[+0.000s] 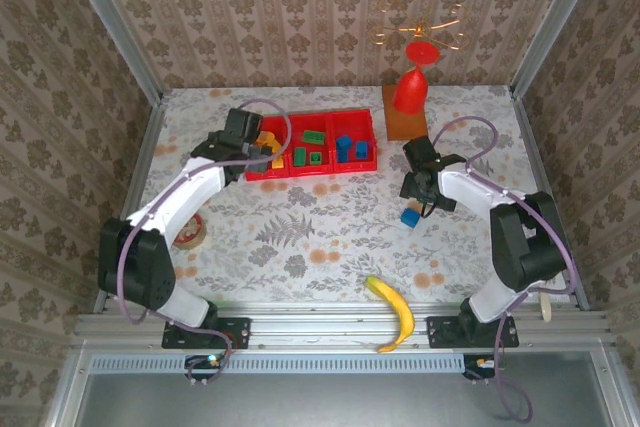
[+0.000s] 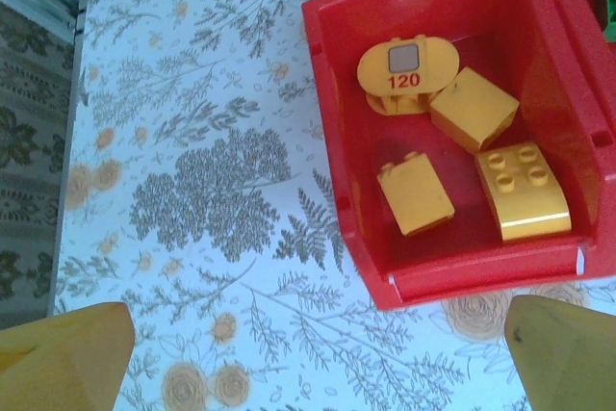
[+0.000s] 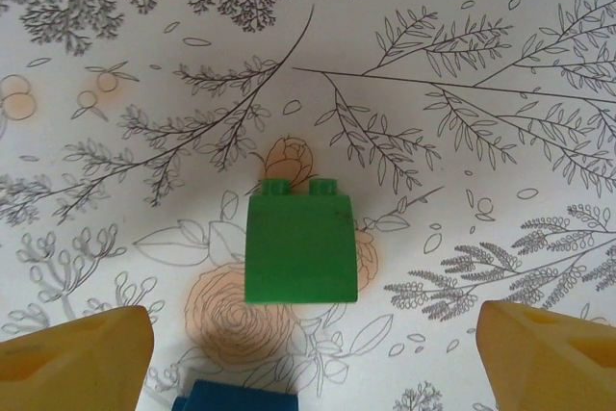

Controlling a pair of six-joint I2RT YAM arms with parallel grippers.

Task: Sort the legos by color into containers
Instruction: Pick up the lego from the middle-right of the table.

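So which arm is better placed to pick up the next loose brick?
Right. The right gripper hangs open over the green brick on the table, with a blue brick beside it. The left gripper is open over the yellow compartment of the red tray, away from both.

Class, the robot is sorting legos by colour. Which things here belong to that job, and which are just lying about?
Job: red tray; yellow bricks; green brick; blue brick.
Lying about: banana; tape roll; red goblet piece.
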